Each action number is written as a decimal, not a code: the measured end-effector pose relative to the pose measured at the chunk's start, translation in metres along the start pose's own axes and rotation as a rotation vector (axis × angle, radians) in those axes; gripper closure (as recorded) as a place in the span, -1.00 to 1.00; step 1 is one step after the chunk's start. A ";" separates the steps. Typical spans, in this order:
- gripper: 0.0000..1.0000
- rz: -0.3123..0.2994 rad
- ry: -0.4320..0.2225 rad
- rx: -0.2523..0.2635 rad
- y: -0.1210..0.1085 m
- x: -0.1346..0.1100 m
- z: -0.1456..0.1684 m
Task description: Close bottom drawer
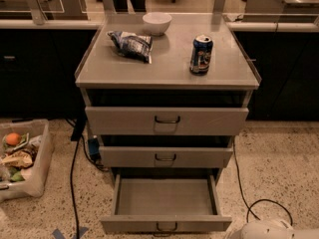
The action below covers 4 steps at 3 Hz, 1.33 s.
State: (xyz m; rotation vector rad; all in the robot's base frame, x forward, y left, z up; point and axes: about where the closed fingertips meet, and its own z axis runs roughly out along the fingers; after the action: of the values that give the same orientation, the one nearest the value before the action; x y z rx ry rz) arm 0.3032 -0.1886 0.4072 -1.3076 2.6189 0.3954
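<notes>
Bottom drawer [164,203] pulled fully out, lowest in cabinet, empty. Gripper [279,231] low at near right, just beside drawer's right corner; jaws' state: cannot tell. Risk: off-centre push on corner skews drawer, jams it half-shut.

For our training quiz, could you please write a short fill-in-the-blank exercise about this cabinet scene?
1. The bottom drawer is pulled out, and inside it is ____.
2. On the cabinet top, the blue can stands ____, near a white bowl.
3. The gripper is out of view; only a white robot part shows in the lower ____ corner.
Missing words: empty; upright; right.
</notes>
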 end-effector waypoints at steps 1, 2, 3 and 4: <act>1.00 0.006 -0.026 -0.006 -0.014 -0.017 0.031; 1.00 -0.017 -0.070 -0.030 -0.024 -0.055 0.089; 1.00 -0.017 -0.070 -0.030 -0.024 -0.054 0.089; 1.00 0.007 -0.063 -0.024 -0.036 -0.050 0.106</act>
State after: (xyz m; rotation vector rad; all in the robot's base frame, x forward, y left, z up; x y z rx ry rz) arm 0.3665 -0.1381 0.3159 -1.2721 2.5760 0.4632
